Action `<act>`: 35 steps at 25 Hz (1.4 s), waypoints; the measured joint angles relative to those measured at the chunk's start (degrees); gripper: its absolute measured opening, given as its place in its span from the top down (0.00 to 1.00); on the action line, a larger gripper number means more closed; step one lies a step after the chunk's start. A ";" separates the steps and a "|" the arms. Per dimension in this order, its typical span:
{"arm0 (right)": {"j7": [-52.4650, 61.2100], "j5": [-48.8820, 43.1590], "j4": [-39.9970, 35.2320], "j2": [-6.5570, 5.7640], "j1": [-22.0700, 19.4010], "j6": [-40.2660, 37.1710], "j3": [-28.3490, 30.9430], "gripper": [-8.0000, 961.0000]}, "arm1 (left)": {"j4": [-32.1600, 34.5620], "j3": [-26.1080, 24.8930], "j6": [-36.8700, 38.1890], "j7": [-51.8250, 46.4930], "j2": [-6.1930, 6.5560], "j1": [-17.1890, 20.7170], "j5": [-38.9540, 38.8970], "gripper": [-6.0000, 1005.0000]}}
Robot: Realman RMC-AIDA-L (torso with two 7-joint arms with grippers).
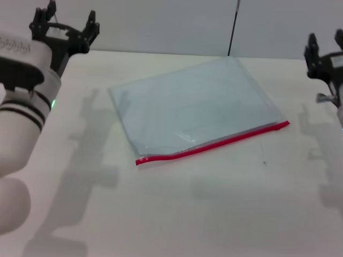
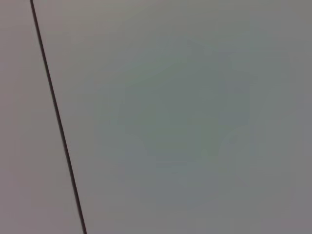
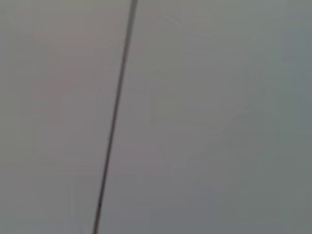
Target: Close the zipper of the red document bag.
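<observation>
White tabletop (image 1: 177, 214) fills most of the head view, meeting a pale wall (image 1: 161, 21) at the far edge, where a thin dark seam (image 1: 233, 27) runs down the wall. On that surface lies the red document bag (image 1: 195, 107), a large flat rectangular pouch of translucent pale blue-grey plastic, set at a slant so that its far corner points toward the wall seam. The zipper (image 1: 214, 144), a thin bright red plastic strip, runs along the pouch's near long edge, from a low end toward the robot's left up to a higher end toward its right; its slider tab is too small to pick out. The left gripper (image 1: 64, 21), black with spread fingers, is held up near the far left corner of the table, well apart from the pouch, its jaws parted and holding nothing. The right gripper (image 1: 324, 45), also black, is raised at the right edge of the view, likewise well clear of the pouch, with its fingers apart and empty. Soft grey shadows of both arms fall on the table beside the bag. Both wrist views show only blank grey wall crossed by one dark line (image 2: 56, 117) (image 3: 114, 117).
</observation>
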 joint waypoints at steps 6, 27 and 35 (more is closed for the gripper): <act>3.46 4.22 4.39 0.36 0.58 0.29 -1.71 0.45 | -7.94 1.86 -4.45 -5.17 -0.23 -1.57 -0.32 0.15; 4.42 10.60 7.53 0.42 1.56 -4.49 -5.60 0.45 | -18.76 6.06 -3.98 -9.48 -0.43 -6.82 -7.00 0.16; 4.45 10.65 7.29 0.49 0.80 -4.49 -5.64 0.45 | -20.09 6.88 -3.86 -9.53 -0.53 -6.93 -7.94 0.16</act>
